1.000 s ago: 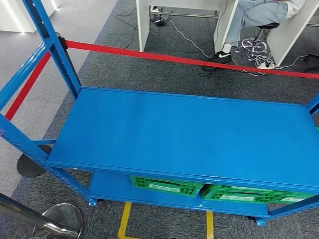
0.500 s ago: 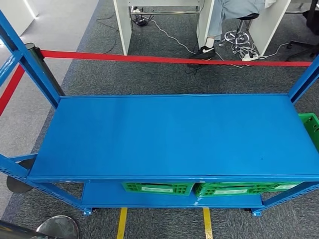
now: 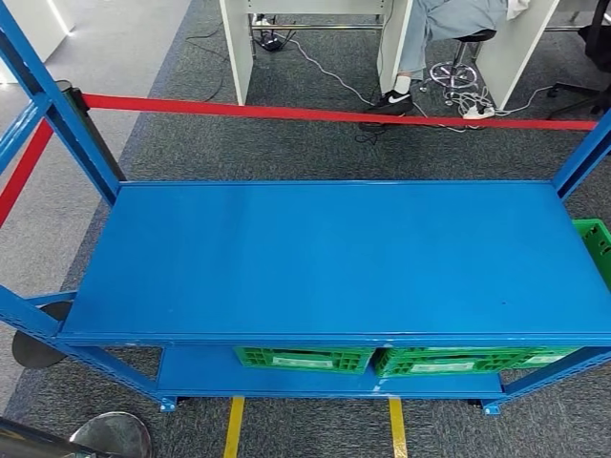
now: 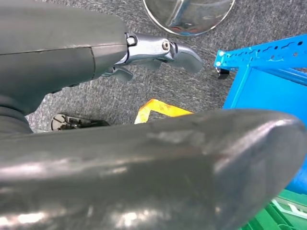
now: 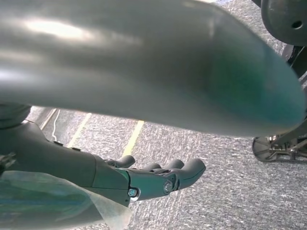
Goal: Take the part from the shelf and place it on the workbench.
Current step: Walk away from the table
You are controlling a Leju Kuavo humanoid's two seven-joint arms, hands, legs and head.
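Left robot hand (image 4: 159,50) hanging low beside the blue shelf (image 3: 331,258), fingers loosely extended over grey carpet, holding nothing. Top deck of the shelf bare; the part itself not to be made out — perhaps inside the green crates (image 3: 303,359) on the lower deck, below and ahead of both hands. Right robot hand (image 5: 163,177) likewise slack, fingers apart and empty — neither clearly nearer. Upper deck edge overhangs the crates; red barrier tape (image 3: 325,114) and a seated person's leg (image 3: 421,38) beyond.

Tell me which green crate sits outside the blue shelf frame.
The green crate at the far right, beyond the shelf's right end. The other two crates sit on the lower shelf under the top deck.
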